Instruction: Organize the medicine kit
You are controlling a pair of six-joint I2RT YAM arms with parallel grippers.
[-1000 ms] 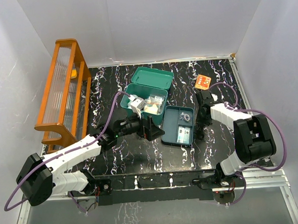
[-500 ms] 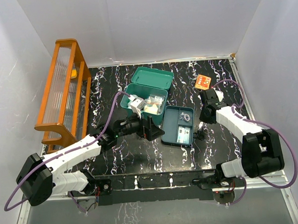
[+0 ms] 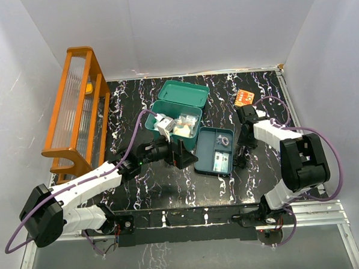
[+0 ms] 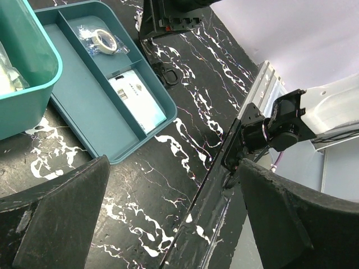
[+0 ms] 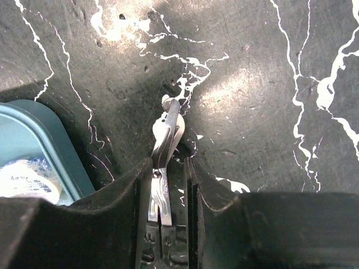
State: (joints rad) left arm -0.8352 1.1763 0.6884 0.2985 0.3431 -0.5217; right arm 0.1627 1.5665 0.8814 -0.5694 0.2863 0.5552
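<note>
My left arm reaches well above the table (image 3: pixel 164 186), its left gripper (image 3: pixel 179 154) splayed wide and empty just beside the open kit (image 3: pixel 166 110), which sits mid-table with its lid raised behind. The tray (image 3: pixel 205 150) lies on the table right of the kit. Just beyond the tray, my right gripper (image 5: pixel 168 171) points down, fingers drawn in close on either side of the scissors (image 5: pixel 166 131) lying on the table; I cannot tell whether they grip. Half a second ago my right elbow hung lower and farther right; the left arm has not moved.
</note>
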